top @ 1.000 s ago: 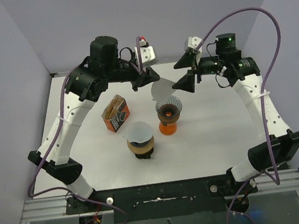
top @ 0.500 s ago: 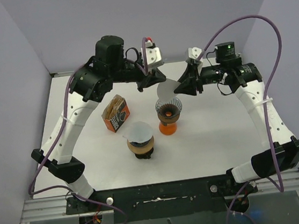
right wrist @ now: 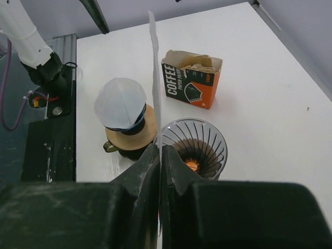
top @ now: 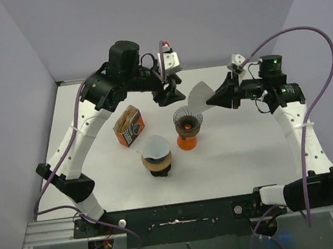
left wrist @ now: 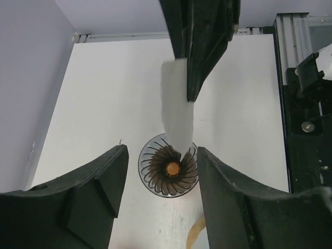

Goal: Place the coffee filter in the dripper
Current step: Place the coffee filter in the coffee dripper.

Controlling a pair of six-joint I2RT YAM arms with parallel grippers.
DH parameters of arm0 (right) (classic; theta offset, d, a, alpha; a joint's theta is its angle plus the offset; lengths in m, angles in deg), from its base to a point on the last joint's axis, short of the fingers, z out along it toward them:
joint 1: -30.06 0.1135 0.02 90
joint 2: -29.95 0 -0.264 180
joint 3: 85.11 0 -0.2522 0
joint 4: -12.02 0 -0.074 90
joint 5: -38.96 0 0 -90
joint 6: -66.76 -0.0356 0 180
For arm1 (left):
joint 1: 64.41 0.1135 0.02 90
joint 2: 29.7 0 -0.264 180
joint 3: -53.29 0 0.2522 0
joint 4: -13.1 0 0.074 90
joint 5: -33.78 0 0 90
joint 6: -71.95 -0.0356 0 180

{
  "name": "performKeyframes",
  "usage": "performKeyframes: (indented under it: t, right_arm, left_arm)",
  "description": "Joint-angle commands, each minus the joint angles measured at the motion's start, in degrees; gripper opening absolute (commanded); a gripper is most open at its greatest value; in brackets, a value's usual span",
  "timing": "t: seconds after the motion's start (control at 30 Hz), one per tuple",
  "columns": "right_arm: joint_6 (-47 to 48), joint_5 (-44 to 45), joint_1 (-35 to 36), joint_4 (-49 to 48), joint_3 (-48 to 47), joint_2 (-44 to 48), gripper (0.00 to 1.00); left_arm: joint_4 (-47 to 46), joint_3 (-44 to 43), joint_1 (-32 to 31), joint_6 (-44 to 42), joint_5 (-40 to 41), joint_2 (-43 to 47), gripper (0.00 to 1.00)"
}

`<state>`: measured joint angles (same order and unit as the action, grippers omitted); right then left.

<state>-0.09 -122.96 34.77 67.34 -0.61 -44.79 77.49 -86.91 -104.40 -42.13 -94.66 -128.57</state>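
Observation:
A white paper coffee filter (top: 197, 96) hangs in the air just above and to the right of the dripper (top: 188, 120), a ribbed glass cone on an orange base. My right gripper (top: 211, 101) is shut on the filter's right edge. In the right wrist view the filter (right wrist: 154, 67) shows edge-on, rising from the pinched jaws, with the dripper (right wrist: 199, 148) just beyond. My left gripper (top: 170, 95) stands open to the left of the filter and holds nothing. In the left wrist view the filter (left wrist: 176, 106) hangs over the dripper (left wrist: 168, 166).
A second dripper with a white filter in it (top: 156, 151) sits on a wooden ring in front of the glass one. An orange and black coffee filter box (top: 129, 126) stands open to the left. Purple walls close the table's back and sides.
My left gripper has let go of the filter and opened. My right gripper has shut on the filter and drawn it a little to the right.

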Motion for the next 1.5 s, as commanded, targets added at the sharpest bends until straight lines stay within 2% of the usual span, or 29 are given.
performKeyframes:
  t: [0.0, 0.1, 0.37, 0.53, 1.47]
  right_arm:
    - [-7.9, -7.1, -4.4, -7.3, 1.5, 5.6, 0.0]
    - [-13.0, -9.9, -5.9, -10.2, 3.2, 7.3, 0.0]
    - [-19.1, -13.6, -6.3, -12.0, 1.5, 7.8, 0.0]
    - [-24.6, -15.0, -6.2, -17.2, 2.7, 7.6, 0.0]
    - [-26.1, -13.6, -5.8, -19.1, 3.4, 5.5, 0.0]
  left_arm:
    - [-2.9, 2.9, 3.2, 3.0, -4.7, 3.4, 0.57]
    - [-5.5, 7.0, 4.3, 4.7, -7.3, 3.9, 0.64]
    - [-8.2, 13.2, 4.1, 5.2, -13.2, 4.6, 0.64]
    - [-11.2, 15.7, 3.5, 8.0, -14.4, 4.7, 0.64]
    - [-14.4, 10.5, 2.9, 14.5, -18.2, 1.8, 0.59]
